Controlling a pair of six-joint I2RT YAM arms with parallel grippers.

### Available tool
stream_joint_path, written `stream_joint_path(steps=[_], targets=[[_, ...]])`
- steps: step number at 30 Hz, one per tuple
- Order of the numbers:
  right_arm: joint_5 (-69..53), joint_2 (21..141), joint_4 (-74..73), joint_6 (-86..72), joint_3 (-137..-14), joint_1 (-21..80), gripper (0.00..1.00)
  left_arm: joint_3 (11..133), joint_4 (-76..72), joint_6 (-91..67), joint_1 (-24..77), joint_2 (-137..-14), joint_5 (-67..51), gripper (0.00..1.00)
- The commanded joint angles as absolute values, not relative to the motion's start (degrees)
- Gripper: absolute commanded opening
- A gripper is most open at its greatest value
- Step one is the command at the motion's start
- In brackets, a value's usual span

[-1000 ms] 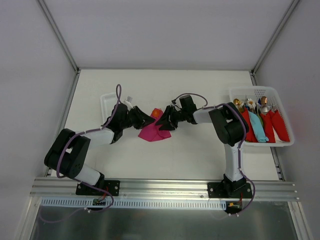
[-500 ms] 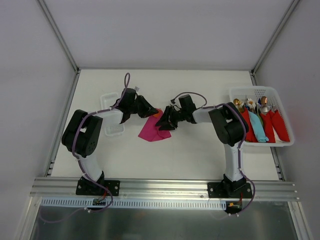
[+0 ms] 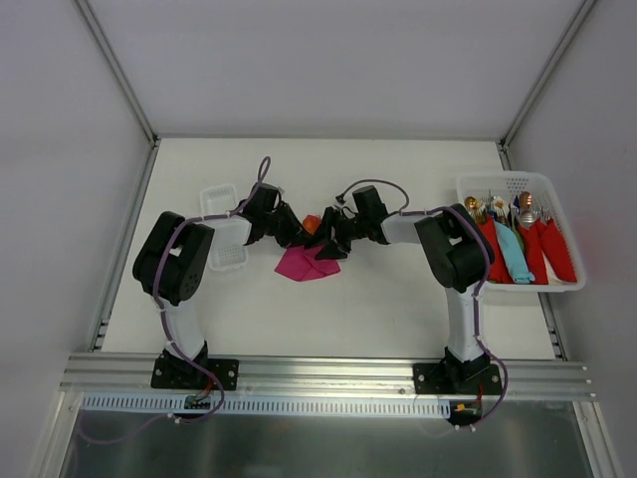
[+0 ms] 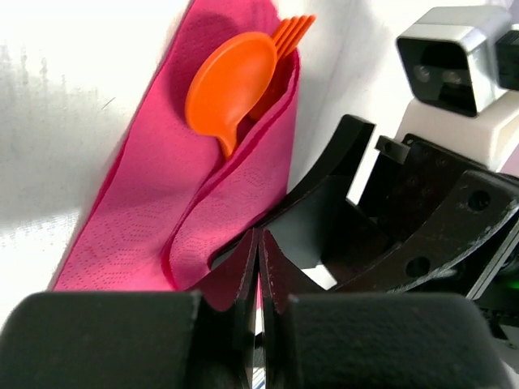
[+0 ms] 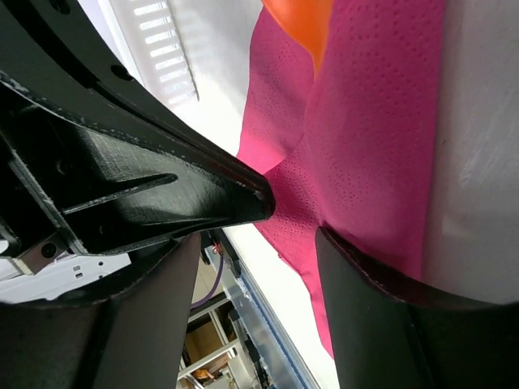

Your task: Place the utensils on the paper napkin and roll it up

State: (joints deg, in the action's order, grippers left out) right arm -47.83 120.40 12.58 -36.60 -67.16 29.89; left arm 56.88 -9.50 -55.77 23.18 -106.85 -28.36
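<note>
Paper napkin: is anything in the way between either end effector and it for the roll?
Nothing visible does. The left end effector is shut on the folded edge of the paper napkin, and the open right end effector straddles the same sheet. The spoon and fork already lie inside the fold.

Paper napkin (image 4: 138, 219): magenta-pink, fine embossed dot pattern. Spoon (image 4: 231, 77) and fork (image 4: 293, 31): plain orange. Table (image 3: 398, 299): white. Basket (image 3: 510, 182): white, perforated. Wraps inside: red (image 3: 559, 251), one teal (image 3: 513, 254). Cables (image 3: 373, 184): purple.
</note>
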Motion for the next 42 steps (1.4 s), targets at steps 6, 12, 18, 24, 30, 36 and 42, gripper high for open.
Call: stream_joint_path(steps=[6,12,18,24,30,36,42], targets=[[-42.54,120.41,9.92,-34.37,-66.01,30.32,0.57,53.79,-3.69,-53.44,23.64,-106.52,-27.69,0.0],[-48.6,114.72,13.18,-33.4,-66.27,31.02,0.55,54.58,-1.32,-53.35,23.73,-110.04,-27.95,0.0],[-53.08,109.78,11.53,-29.28,-67.76,29.45,0.43,55.19,-0.44,-52.3,23.73,-111.44,-27.95,0.0],[-48.52,108.72,-4.26,-11.1,-69.7,28.65,0.17,55.55,-0.35,-50.8,23.73,-111.8,-28.48,0.0],[-45.62,110.56,-6.59,-5.46,-66.54,28.74,0.05,56.51,-0.35,-48.87,24.08,-112.15,-28.74,0.0],[-43.77,111.01,-6.59,-4.57,-61.8,30.32,0.03,57.3,-0.35,-47.9,24.61,-112.76,-28.92,0.0],[-43.77,113.29,-5.11,-8.16,-56.96,30.06,0.0,58.27,-0.35,-47.11,25.05,-113.2,-29.35,0.0]])
